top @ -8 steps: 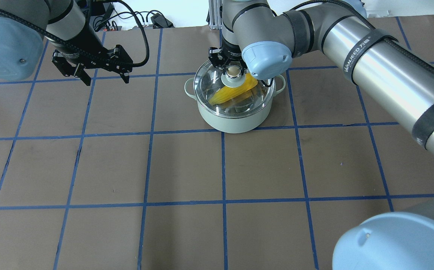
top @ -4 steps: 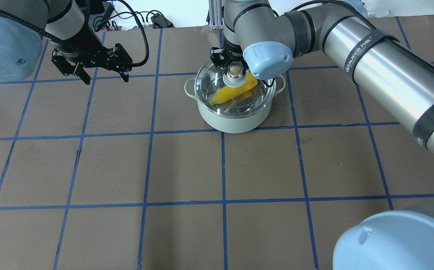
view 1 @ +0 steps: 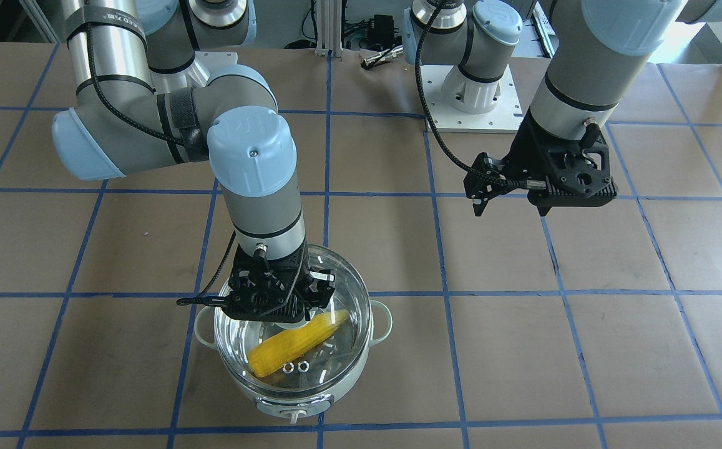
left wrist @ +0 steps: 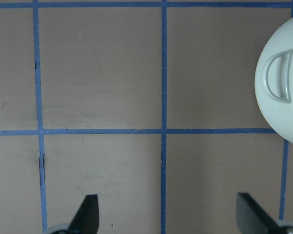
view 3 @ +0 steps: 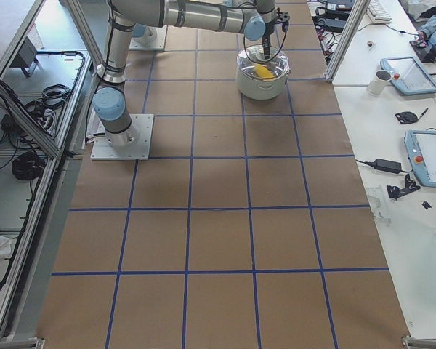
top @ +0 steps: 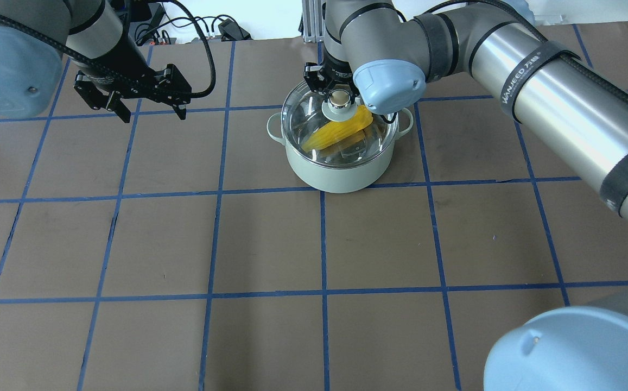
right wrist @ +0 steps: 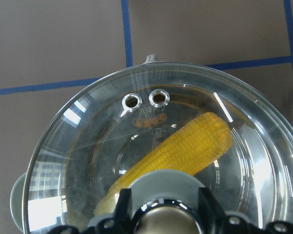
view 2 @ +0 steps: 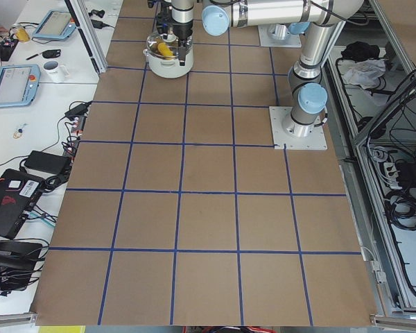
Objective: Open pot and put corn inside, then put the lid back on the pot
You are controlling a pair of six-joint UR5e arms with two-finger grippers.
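Observation:
The pale mint-green pot [top: 338,175] stands at the far middle of the table in the overhead view. The yellow corn [top: 335,134] lies slanted inside it [view 1: 295,342], and shows through the glass in the right wrist view [right wrist: 185,151]. The clear glass lid [top: 303,119] covers the pot's mouth [view 1: 349,293]. I cannot tell whether it rests fully on the rim. My right gripper [top: 338,98] is shut on the lid's ball knob [right wrist: 163,217]. My left gripper [top: 155,117] hangs open and empty to the pot's left [left wrist: 166,214].
The table is brown paper with a grid of blue tape lines [top: 322,244]. The pot's side handle [left wrist: 278,84] shows at the right edge of the left wrist view. Cables and a metal post [top: 311,21] lie beyond the table's far edge.
My right gripper, with the lid's knob in it, has shifted slightly toward the far edge in the overhead view. The pot, the corn and my left gripper have stayed nearly still.

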